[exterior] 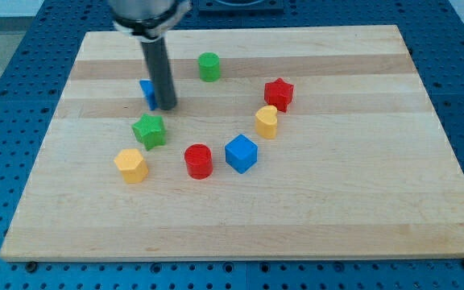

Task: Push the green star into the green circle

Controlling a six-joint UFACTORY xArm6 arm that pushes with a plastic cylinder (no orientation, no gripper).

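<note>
The camera view shows no pincer at all: the arm ends in a plain dark rod (158, 68) that can neither open nor close, and it holds nothing. My tip (165, 107) stands on the table in the upper left part of the frame, right against a blue block (147, 92) that the rod partly hides, so its shape cannot be made out.

The green star (149, 130) lies just below and slightly left of my tip, near it but apart. The green circle (209, 66) sits well above and to the right of the star, near the view's top, with my tip roughly between the two and left of their line.

The table (361, 201) is a pale wooden board resting on a blue perforated surface (6, 97). A yellow block (130, 165) lies lower left of the star. A red cylinder (198, 160) and a blue cube (241, 153) sit side by side near the middle. A yellow heart-like block (267, 122) lies just below a red star (279, 93) on the right.

The blocks form a loose ring; the wood inside it is bare, as are the right third and the bottom strip of the table. No block lies near an edge.
</note>
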